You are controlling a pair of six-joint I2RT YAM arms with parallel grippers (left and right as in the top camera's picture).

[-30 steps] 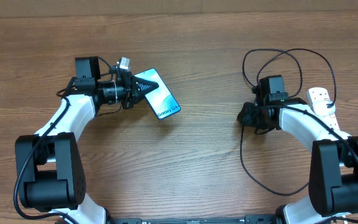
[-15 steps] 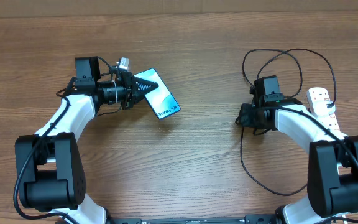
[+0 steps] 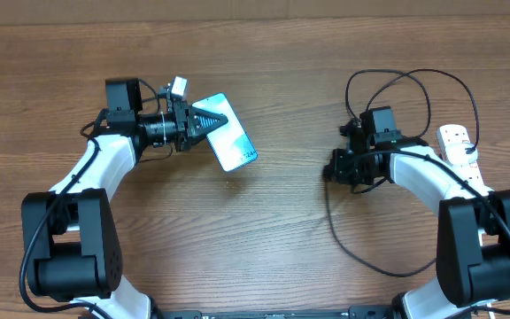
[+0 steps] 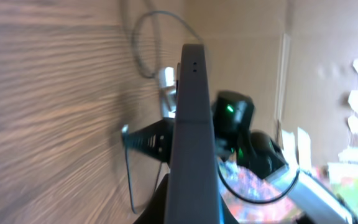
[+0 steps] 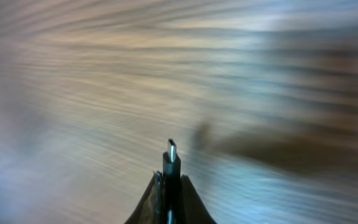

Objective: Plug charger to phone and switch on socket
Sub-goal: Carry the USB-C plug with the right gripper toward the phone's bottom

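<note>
- Overhead view: the left gripper [image 3: 204, 127] is clamped on one long side of the phone [image 3: 228, 140], a slim rectangular handset with a light blue screen and black edges, left of the middle of the wooden table [image 3: 282, 53].
- Left wrist view: the phone [image 4: 193, 118] shows edge-on, a dark grey strip rising from between the fingers.
- The phone is held clear of the table.
- The right gripper [image 3: 331, 169] is well apart from the phone, to its right, pinched shut on the small black connector of the charger [image 3: 347, 96], a long thin black cable looping over the wood.
- Right wrist view, blurred: the connector tip [image 5: 171, 152] pokes out past the closed fingers [image 5: 155, 199].
- The socket [image 3: 457, 140], a white elongated power strip, lies near the table's right edge.
</note>
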